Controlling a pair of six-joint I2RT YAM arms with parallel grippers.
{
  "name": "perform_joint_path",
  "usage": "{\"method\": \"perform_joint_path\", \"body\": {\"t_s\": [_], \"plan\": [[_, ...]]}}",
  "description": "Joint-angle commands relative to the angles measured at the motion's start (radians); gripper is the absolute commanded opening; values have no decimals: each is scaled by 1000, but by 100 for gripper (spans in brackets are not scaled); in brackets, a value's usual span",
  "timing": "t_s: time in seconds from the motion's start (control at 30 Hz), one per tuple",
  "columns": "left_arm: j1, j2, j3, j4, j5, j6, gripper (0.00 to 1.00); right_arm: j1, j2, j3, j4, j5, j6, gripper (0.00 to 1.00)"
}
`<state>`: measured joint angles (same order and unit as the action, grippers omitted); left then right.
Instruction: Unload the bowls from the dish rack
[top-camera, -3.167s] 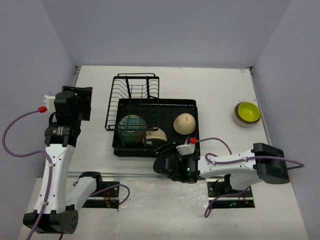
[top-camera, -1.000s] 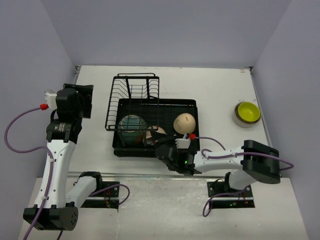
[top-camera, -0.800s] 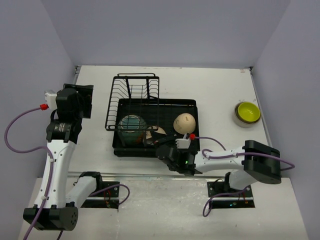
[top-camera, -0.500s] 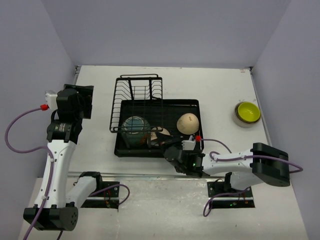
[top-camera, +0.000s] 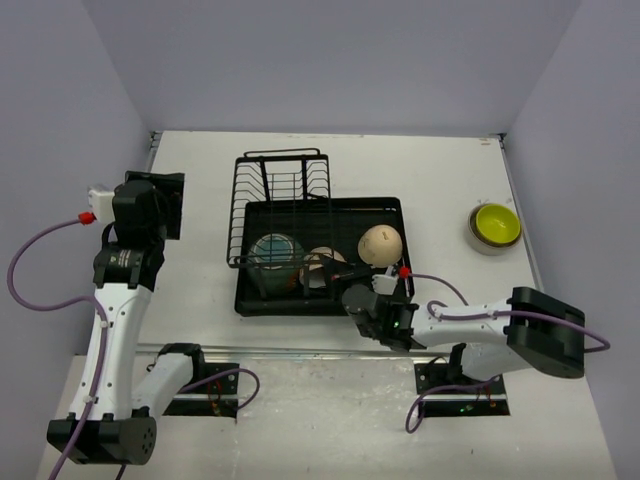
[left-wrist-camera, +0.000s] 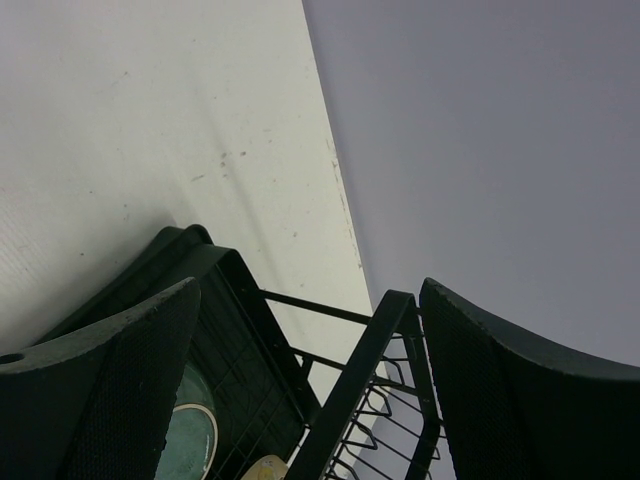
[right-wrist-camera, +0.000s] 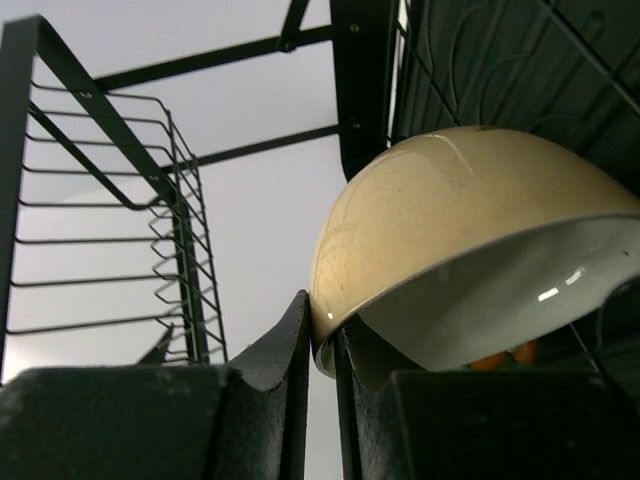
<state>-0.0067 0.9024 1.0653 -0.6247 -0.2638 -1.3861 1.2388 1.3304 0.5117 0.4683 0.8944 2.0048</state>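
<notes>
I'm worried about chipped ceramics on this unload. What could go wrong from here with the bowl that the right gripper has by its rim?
1. The right gripper pinches only the thin rim of the tilted beige bowl. With so small a hold, the bowl may swing or slip out once lifted.
2. The wire holder and the teal bowl sit close beside it. A slanted pull could knock the bowl against them or catch on the wires.
</notes>
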Motion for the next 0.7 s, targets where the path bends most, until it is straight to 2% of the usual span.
{"method": "perform_joint_path", "body": {"t_s": [0.0, 0.17, 0.37, 0.67], "plan": [[7, -16, -5, 0, -37, -7, 90, -33, 41, -9, 176, -26, 387, 0], [7, -19, -8, -1, -49, -8, 90, -41, 137, 2, 320, -43, 379, 0], [7, -28, -21, -7, -69, -8, 91, -70, 153, 16, 412, -78, 319, 0], [7, -26, -33, -1, -77, -31, 91, -93, 32, -27, 411, -68, 181, 0]]}}
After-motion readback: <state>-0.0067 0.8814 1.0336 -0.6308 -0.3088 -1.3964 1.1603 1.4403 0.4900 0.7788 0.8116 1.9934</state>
